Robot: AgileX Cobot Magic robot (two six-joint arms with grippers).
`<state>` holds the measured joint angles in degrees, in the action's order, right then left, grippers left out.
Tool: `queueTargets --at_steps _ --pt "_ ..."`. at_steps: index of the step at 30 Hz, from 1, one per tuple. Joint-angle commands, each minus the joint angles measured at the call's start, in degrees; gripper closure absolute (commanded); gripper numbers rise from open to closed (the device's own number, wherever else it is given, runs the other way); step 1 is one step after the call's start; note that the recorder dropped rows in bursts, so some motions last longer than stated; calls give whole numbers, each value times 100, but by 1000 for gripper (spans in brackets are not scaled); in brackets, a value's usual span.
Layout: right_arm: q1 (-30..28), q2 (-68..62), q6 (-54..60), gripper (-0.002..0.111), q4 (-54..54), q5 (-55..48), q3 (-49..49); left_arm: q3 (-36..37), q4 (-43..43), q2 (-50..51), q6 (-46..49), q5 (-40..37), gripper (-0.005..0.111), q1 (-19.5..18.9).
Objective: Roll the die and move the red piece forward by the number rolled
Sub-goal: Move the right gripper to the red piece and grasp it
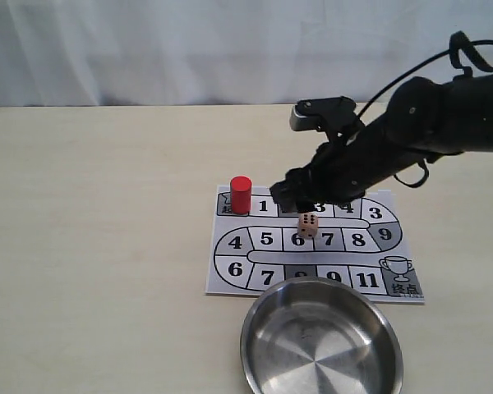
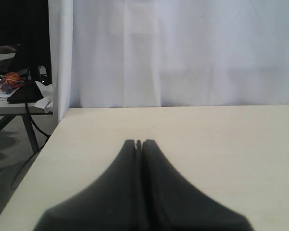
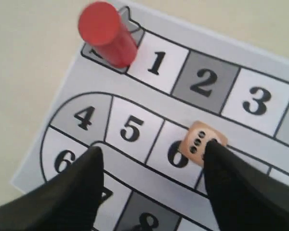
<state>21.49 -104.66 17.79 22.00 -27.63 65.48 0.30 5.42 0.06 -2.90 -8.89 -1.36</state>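
— While right tool (image 1: 302, 205) hangs low over the board (image 1: 267, 239), is it gripping anything?

— No. Spread wide, nothing pinched. Wrist view has one finger (image 3: 231, 187) with its tip right at the die (image 3: 201, 143). Can't tell if they touch.

— Die location?

— On the board, middle row, at the line between 6 and 7. Right wrist view puts it on the edge of square 6. In the exterior view the top face shows six dots.

— Red piece (image 1: 241, 194)?

— Upright on the corner square just before 1, in the top row as the exterior view shows it. Well apart from the die, clear of both fingers.

— Left tool (image 2: 139, 143)?

— Only in its own wrist view. Fingers pressed together, holding nothing, over bare worktop (image 1: 99, 246). White curtain (image 2: 183, 53) behind. Can't see it in the exterior view.

— Anything else down there?

— Steel bowl (image 1: 271, 328) on the worktop at the board's near side. Its rim hides part of the bottom row, around square 8. Can't tell if it sits on the paper or just blocks it. Nothing visible inside.

— Board flat?

— Flat on the worktop, numbers readable, trophy square at the lower right corner in the exterior view.
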Motion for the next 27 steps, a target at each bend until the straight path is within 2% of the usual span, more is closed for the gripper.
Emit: queueTargets --at_steps 1,7,12,18,23,27 --pt "347 -221 -73 49 2 -140 617 -30 -11 -6 -12 76 107 1" --pt "536 -797 -73 49 -154 266 1308 -30 -11 -6 -12 76 107 1" --pt "518 -1164 -73 49 -228 1135 1382 -30 -11 -6 -12 76 107 1" --pt "530 -1471 -73 49 -128 1487 1382 -30 -11 -6 -12 76 107 1" --pt "530 -1646 -462 34 67 1537 1382 -30 -11 -6 -12 76 107 1" --pt "530 -1646 -359 36 68 1658 1382 -30 -11 -6 -12 76 107 1"
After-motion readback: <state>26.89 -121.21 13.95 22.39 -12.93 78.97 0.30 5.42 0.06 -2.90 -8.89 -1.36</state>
